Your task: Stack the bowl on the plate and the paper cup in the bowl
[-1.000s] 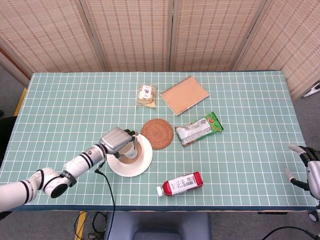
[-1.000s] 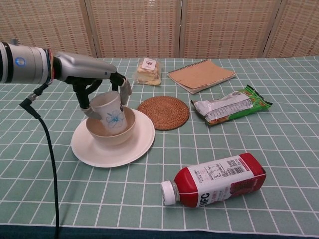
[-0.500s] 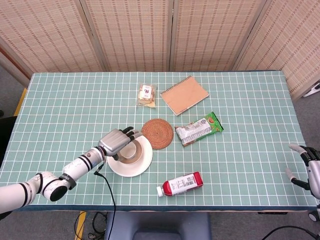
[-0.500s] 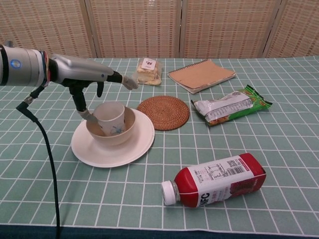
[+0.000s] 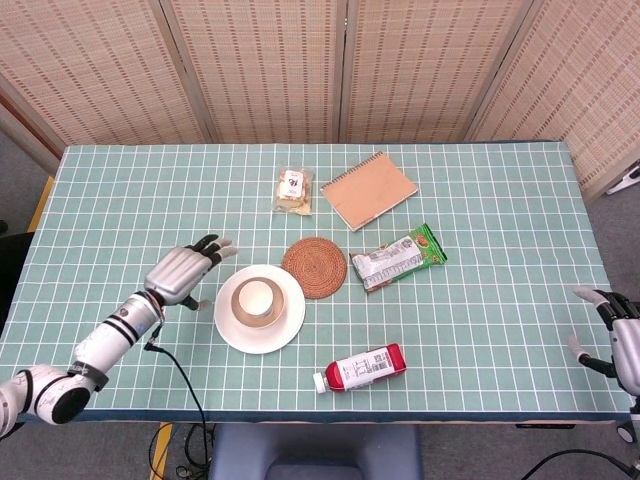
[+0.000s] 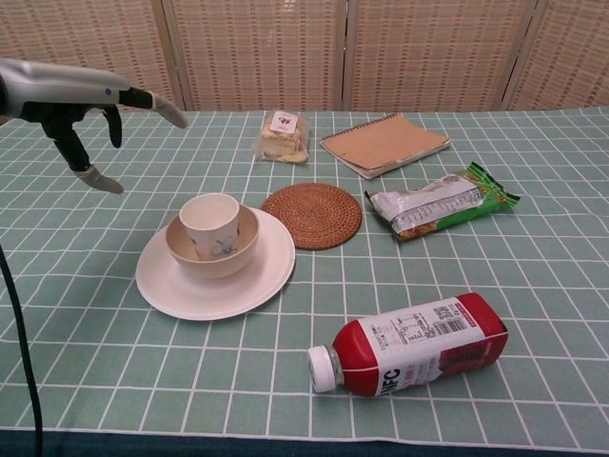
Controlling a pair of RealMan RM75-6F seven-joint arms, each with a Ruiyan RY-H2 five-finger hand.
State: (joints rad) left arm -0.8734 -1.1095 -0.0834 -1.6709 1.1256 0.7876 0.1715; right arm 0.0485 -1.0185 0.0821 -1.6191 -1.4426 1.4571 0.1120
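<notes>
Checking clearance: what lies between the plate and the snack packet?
The woven coaster lies between plate and green snack packet, shown in the head view.

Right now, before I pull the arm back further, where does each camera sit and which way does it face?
Head view: high above the near edge, looking steeply down on the green checked tablecloth; shows the left hand with its forearm, and the right hand at the frame's edge.
Chest view: low at the near edge, facing across the table toward the woven screens; shows only the left hand.
Both share the white paper cup in the beige bowl on the white plate.
</notes>
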